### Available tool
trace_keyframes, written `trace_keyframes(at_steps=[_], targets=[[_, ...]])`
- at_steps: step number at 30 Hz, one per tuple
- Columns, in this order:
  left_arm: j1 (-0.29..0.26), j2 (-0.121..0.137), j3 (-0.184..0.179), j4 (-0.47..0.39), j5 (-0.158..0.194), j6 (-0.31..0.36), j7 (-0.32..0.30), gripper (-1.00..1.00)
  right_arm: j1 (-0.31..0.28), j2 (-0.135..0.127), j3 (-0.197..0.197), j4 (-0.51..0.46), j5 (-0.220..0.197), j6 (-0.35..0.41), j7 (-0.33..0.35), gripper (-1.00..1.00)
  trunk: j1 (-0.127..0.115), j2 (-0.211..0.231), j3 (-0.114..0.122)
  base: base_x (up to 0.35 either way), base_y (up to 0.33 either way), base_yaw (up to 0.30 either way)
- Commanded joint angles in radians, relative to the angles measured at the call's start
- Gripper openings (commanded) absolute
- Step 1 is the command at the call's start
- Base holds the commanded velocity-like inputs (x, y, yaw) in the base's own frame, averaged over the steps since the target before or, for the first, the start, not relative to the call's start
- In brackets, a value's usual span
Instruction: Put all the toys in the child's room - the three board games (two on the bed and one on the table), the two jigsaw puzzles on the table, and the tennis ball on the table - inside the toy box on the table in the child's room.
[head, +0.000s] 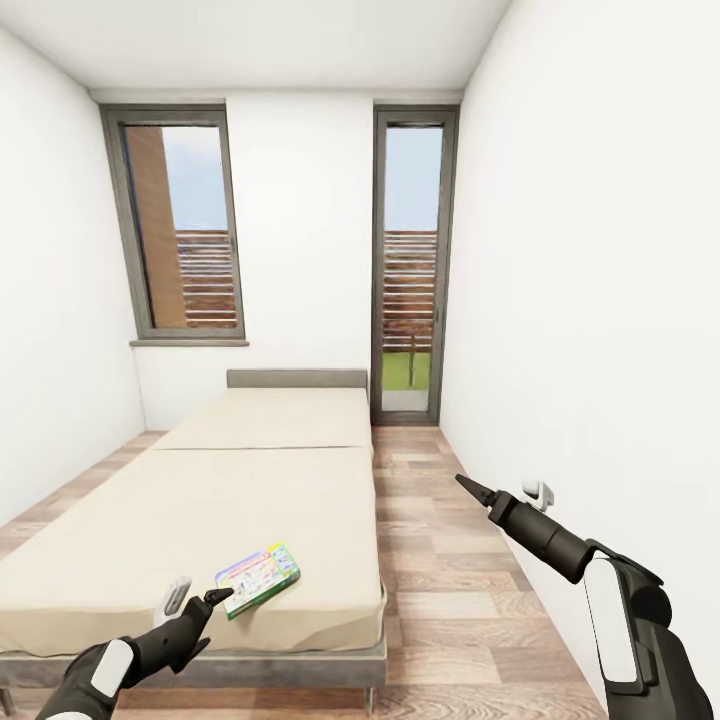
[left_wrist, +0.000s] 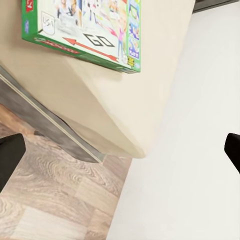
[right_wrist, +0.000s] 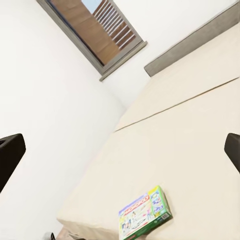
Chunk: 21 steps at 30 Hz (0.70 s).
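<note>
Left fingers (head: 197, 596): we see them spread apart and holding nothing, hovering just near of the bed's near edge, close to the board game but not touching it.
Right fingers (head: 505, 493): we see them parted with nothing between them, held over the wooden floor (head: 450, 560) to the right of the bed, near the right wall.
Board game (head: 257, 578): a white-and-green box lying flat on the near mattress pad, toward the near edge, turned at an angle; in our left wrist view (left_wrist: 85, 32) its lid shows an arrow and "GO".
Bed (head: 270, 470): two beige pads end to end, a grey headboard at the far end, a grey frame below.
Room: we see a window (head: 180, 225) on the far wall at left and a tall glazed door (head: 411, 265) at right.
</note>
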<state>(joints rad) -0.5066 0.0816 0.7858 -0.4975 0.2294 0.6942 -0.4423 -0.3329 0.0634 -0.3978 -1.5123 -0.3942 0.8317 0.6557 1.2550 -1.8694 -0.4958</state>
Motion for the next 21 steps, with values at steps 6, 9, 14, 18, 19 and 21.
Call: trace_keyframes(at_steps=[6, 9, 14, 18, 19, 21], targets=[[-0.001, 0.000, 0.006, 0.000, 0.001, 0.007, -0.002, 1.00, -0.001, 0.001, -0.003, 0.000, 0.000, 0.006, 0.004, 1.00, 0.000, -0.001, -0.001, 0.012, -0.002, 0.000], [-0.001, 0.000, 0.006, 0.000, 0.001, 0.007, -0.003, 1.00, -0.001, 0.001, -0.003, 0.000, 0.000, 0.006, 0.004, 1.00, 0.000, -0.001, -0.001, 0.003, -0.001, 0.000], [-0.001, 0.000, 0.008, 0.000, 0.001, 0.007, -0.004, 1.00, -0.001, 0.001, -0.003, 0.000, 0.000, 0.006, 0.004, 1.00, 0.004, -0.008, -0.004, 0.001, 0.000, 0.000], [-0.001, 0.001, 0.009, 0.000, 0.001, 0.008, -0.004, 1.00, -0.001, 0.001, -0.003, 0.000, 0.000, 0.006, 0.004, 1.00, 0.019, -0.036, -0.017, 0.000, 0.000, 0.000], [-0.001, 0.001, 0.009, 0.000, 0.001, 0.008, -0.004, 1.00, -0.001, 0.001, -0.003, 0.000, 0.000, 0.006, 0.004, 1.00, 0.023, -0.043, -0.020, 0.000, 0.000, 0.000], [-0.001, 0.001, 0.009, 0.000, 0.001, 0.008, -0.003, 1.00, -0.001, 0.001, -0.003, 0.000, 0.000, 0.006, 0.004, 1.00, 0.031, -0.057, -0.026, 0.000, 0.000, 0.000]])
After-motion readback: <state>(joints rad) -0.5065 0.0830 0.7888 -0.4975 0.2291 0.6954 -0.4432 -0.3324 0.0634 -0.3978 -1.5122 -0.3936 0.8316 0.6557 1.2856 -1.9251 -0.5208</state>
